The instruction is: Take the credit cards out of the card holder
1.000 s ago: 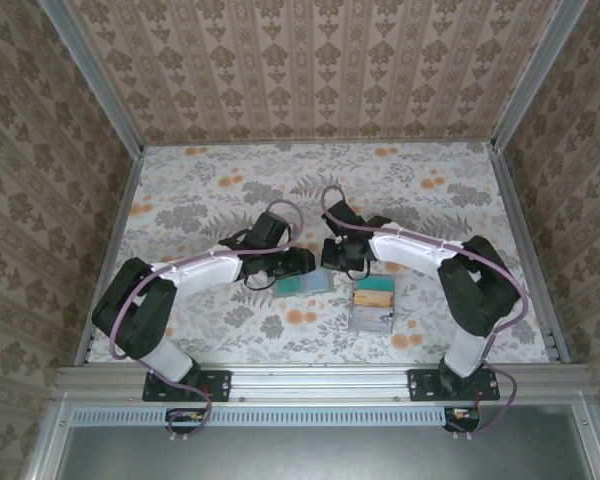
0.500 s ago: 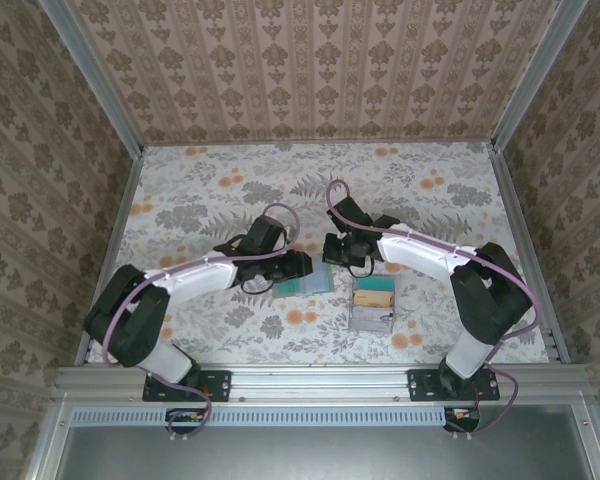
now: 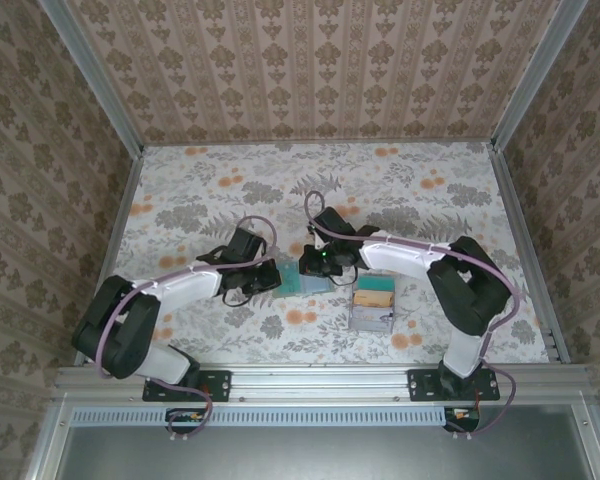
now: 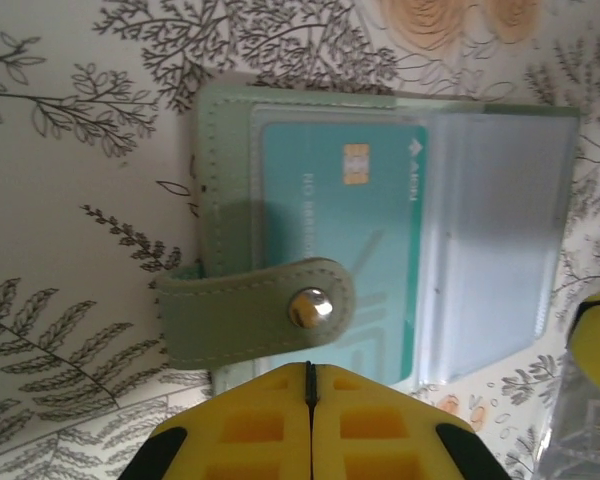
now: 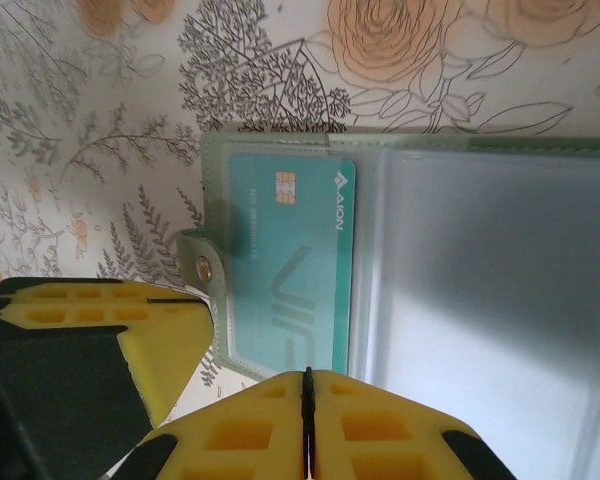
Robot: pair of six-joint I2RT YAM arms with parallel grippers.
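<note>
One teal card in open card holder; left pincer clenched, right pincer slightly open

Floral table bears card holder and tray.

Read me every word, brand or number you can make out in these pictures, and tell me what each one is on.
"AION": on the teal card inside the card holder, beside a small triangle logo.
Small row of characters along that card: too faint to read.
Anything on the grey tray: too small to read.
</note>
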